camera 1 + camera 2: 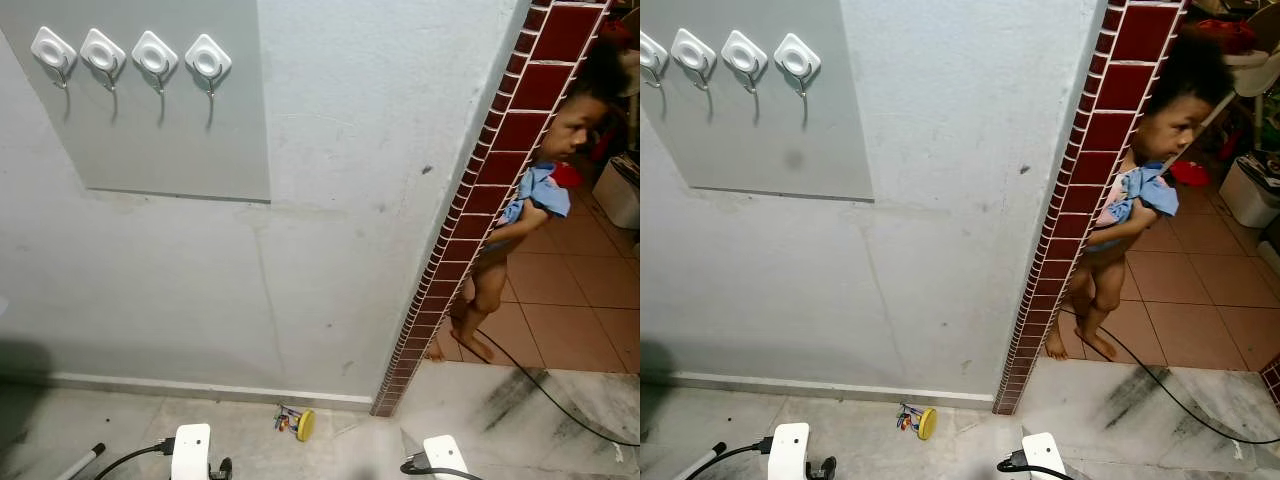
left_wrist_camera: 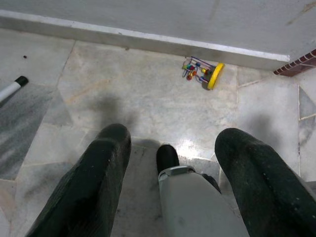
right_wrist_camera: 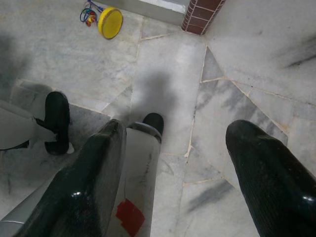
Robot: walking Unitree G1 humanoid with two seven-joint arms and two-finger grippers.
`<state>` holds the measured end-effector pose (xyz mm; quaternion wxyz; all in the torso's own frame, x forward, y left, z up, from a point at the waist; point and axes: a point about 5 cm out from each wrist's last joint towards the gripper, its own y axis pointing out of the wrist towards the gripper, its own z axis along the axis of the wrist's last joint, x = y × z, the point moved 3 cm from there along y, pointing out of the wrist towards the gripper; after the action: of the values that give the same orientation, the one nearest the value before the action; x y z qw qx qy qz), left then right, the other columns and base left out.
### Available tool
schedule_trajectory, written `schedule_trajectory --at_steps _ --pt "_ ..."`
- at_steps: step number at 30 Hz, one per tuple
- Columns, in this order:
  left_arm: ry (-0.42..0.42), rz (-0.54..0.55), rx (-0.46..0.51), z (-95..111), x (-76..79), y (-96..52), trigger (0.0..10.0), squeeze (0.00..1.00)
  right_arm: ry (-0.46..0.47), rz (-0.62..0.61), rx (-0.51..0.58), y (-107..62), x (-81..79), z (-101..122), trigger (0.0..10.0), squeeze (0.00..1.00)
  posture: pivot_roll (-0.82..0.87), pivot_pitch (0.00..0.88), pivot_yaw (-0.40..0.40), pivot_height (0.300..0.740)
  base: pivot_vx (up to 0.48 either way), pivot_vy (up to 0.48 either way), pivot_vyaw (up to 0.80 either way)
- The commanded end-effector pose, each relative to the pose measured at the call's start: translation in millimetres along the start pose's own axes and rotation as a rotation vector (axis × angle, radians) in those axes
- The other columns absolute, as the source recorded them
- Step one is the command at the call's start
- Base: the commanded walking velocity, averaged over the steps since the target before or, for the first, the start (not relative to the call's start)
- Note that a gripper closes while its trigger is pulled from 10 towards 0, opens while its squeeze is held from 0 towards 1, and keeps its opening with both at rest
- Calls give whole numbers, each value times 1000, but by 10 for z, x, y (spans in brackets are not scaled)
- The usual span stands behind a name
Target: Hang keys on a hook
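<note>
Keys [image 1: 296, 423] with yellow tag down on the marble floor [image 2: 148, 108] at six o'clock, just beside the skirting, well below four white hooks [image 1: 130, 57] up at eleven o'clock. Left gripper [image 2: 182, 187] hanging low, fingers spread apart, holding nothing. Right gripper [image 3: 182, 177] likewise low, fingers apart. Person [image 1: 520, 215] at three o'clock behind the brick edge [image 1: 480, 190].

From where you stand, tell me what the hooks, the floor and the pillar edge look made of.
Hooks: white glossy pads, likely plastic, each with a thin grey hook beneath, probably metal wire.
Floor: pale veined slabs in irregular pieces with a sheen where light reflects, so it looks like polished marble or similar stone.
Pillar edge: small dark red glazed tiles with pale grout lines, apparently ceramic.
</note>
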<state>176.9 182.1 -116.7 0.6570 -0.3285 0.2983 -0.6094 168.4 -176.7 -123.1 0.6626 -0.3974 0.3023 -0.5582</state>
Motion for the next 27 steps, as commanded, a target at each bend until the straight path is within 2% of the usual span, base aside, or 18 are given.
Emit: schedule_trajectory --at_steps 1,18,21,27 --pt "-16 75 -51 -186 -308 -81 10000 0 -148 -9 -7 16 49 98 10000 0 -48 0 -18 740 0 0 0" --pt "-15 75 -52 -190 -308 -82 10000 0 -155 -8 -8 15 48 96 10000 0 -49 0 -17 740 0 0 0" --pt "-15 74 -54 -222 -311 -94 10000 0 -112 -1 3 7 50 74 10000 0 -51 0 -15 740 0 0 0" --pt "-13 75 -54 -224 -314 -95 10000 0 -113 0 3 7 49 72 10000 0 -51 0 -14 740 0 0 0"
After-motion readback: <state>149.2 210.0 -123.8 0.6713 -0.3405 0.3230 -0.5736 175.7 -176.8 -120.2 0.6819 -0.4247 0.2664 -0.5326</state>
